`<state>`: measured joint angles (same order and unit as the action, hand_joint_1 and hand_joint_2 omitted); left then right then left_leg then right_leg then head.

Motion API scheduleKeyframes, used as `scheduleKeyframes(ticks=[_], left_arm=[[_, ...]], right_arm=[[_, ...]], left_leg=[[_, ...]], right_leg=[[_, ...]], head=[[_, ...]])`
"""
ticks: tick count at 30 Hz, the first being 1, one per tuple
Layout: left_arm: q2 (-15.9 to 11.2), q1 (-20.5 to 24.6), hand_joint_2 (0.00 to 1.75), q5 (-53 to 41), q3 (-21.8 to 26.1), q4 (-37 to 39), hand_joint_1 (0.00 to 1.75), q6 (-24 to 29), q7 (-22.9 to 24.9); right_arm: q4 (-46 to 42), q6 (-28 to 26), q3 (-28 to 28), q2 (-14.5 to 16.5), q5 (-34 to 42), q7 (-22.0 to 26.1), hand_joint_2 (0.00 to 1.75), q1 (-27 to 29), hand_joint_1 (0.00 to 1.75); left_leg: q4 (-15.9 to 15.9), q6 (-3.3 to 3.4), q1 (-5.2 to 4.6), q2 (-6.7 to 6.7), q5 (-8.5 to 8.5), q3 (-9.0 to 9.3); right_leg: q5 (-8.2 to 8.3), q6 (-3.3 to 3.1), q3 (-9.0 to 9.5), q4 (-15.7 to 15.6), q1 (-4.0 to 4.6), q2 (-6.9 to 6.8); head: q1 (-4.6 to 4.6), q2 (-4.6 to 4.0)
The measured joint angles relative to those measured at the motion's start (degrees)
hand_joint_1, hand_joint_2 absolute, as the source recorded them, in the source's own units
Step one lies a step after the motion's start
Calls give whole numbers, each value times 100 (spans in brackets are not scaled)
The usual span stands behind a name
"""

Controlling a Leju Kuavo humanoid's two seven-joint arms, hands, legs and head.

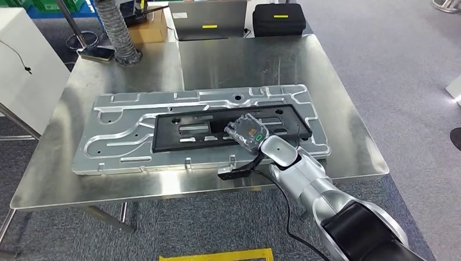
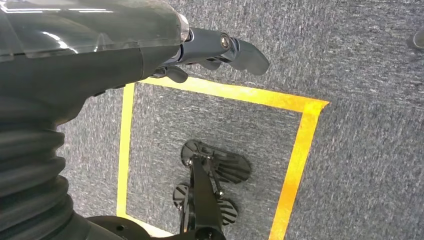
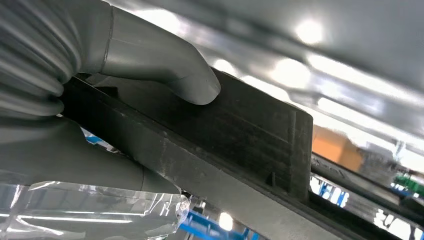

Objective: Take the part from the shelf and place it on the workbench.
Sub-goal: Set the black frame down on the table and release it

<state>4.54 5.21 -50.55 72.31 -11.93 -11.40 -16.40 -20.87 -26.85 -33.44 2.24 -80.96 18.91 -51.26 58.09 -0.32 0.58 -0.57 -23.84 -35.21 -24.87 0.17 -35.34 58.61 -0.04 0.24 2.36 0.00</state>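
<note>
one black part (image 1: pixel 228 129), a long flat frame with several rectangular cut-outs, is held lengthwise just above one large machined aluminium plate (image 1: pixel 136 122), which rests on the steel workbench (image 1: pixel 337 125). the right hand (image 1: pixel 249 132), wrapped in clear plastic film, sits on the part's near long edge toward its right end; in the right wrist view the grey thumb (image 3: pixel 160 65) presses on one face of the black part (image 3: pixel 240 135) while the rest of the hand lies against the opposite side, so the hand is clamped on the part. one silver right arm (image 1: pixel 321 196) comes in from the lower right, with one black cable (image 1: pixel 282 209) hanging from it below the table edge. the left hand (image 2: pixel 210 50) hangs over grey carpet (image 2: pixel 360 60) marked with one yellow tape rectangle (image 2: pixel 300 150); its dark fingers reach out straight with nothing between them, and they look apart and unloaded. at the far end of the workbench stand one grey ribbed hose (image 1: pixel 117 32), one cardboard box (image 1: pixel 148 30), one laptop-like grey device (image 1: pixel 206 19) with a yellow label, and one black case (image 1: pixel 278 19) also with a yellow label. one white cabinet (image 1: pixel 24 65) stands to the left of the bench.
</note>
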Motion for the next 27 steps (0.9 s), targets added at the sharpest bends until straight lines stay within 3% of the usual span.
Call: scheduleKeyframes(ticks=[3, 4, 7, 8, 9, 11, 13, 15, 17, 19, 22, 23, 24, 25, 27], left_arm=[[-8, -5, 175, -8, -22, 0, 0, 10, -38], [-11, -6, 175, -12, -27, 0, 0, 20, -50], [-29, -13, 175, -19, -33, 0, 0, 45, -65], [-33, -23, 175, -22, -34, 0, 0, 50, -68], [-35, -33, 175, -29, -34, 0, 0, 55, -70], [-43, -46, 175, -49, -34, 0, 0, 63, -81], [-52, -40, 175, -70, -38, 0, 0, 74, -96], [-56, -36, 175, -101, -49, 0, 0, 99, -114], [-58, -35, 87, -128, -70, 0, 0, 134, -142], [-58, -26, 0, -128, -85, 0, 0, 163, -216], [-59, -24, 0, -113, -89, 0, 0, 200, -326], [-60, -26, 0, -112, -89, 0, 0, 215, -331], [-60, -26, 0, -113, -89, 0, 0, 236, -329], [-60, -26, 0, -114, -89, 0, 0, 254, -323], [-56, -26, 0, -119, -89, 0, 0, 286, -294]], right_arm=[[67, -7, 2, -25, 135, 147, 175, 64, 175], [83, -10, 4, -27, 184, 201, 175, 81, 175], [133, -24, 18, -37, 296, 324, 175, 169, 175], [152, -39, 29, -46, 336, 356, 175, 211, 175], [169, -60, 43, -57, 373, 385, 175, 246, 175], [191, -109, 78, -78, 433, 432, 87, 283, 87], [205, -145, 114, -98, 486, 467, 0, 306, 0], [213, -189, 168, -113, 565, 521, 0, 339, 0], [211, -239, 241, -126, 683, 620, 0, 366, 0], [190, -321, 349, -138, 915, 833, 0, 385, 0], [95, -446, 583, -140, 1495, 1340, 0, 458, 0], [42, -452, 664, -137, 1741, 1525, 0, 500, 0], [-88, -398, 745, -135, 2143, 1722, 0, 559, 0], [-335, -292, 800, -154, 2706, 1879, 0, 637, 0], [-1167, 44, 844, -252, 4242, 2039, 0, 804, 0]], left_leg=[[105, -86, 7, 10, -104, -25], [322, -109, 9, 15, -242, -114], [1450, -160, 19, 23, -770, -626], [1671, -169, 20, 23, -818, -733], [1668, -173, 23, 24, -749, -729], [1004, -160, 31, 27, -359, -388], [247, -117, 28, 28, -97, 2], [5, -51, 14, 25, -83, 116], [-18, 26, 16, 28, -63, 117], [-49, 103, 29, 34, -36, 122], [-55, 147, 32, 34, -25, 112], [-52, 149, 30, 31, -25, 111], [-48, 150, 29, 26, -26, 112], [-43, 147, 27, 19, -28, 115], [-27, 132, 19, 7, -38, 118]], right_leg=[[35, -102, 49, -76, -29, 2], [45, -130, 68, -101, -46, 0], [37, -165, 85, -110, -43, -2], [32, -166, 91, -109, -41, -1], [25, -164, 102, -109, -41, 3], [2, -141, 143, -105, -43, 20], [-27, -92, 165, -85, -16, 47], [-30, -34, 154, -74, 11, 69], [-37, 26, 147, -65, -1, 71], [-215, 86, 41, 185, -18, 50], [-760, 145, -484, 1300, -33, 31], [-846, 152, -633, 1601, -35, 27], [-821, 150, -687, 1699, -35, 23], [-683, 138, -621, 1546, -33, 19], [-262, 74, -236, 718, -22, 13]], head=[[0, 0], [0, 0], [0, 0], [0, 0], [0, 0], [0, 0], [0, 0], [0, 0], [0, 0], [0, -1], [0, 0], [0, 0], [0, 0], [0, 0], [0, 0]])
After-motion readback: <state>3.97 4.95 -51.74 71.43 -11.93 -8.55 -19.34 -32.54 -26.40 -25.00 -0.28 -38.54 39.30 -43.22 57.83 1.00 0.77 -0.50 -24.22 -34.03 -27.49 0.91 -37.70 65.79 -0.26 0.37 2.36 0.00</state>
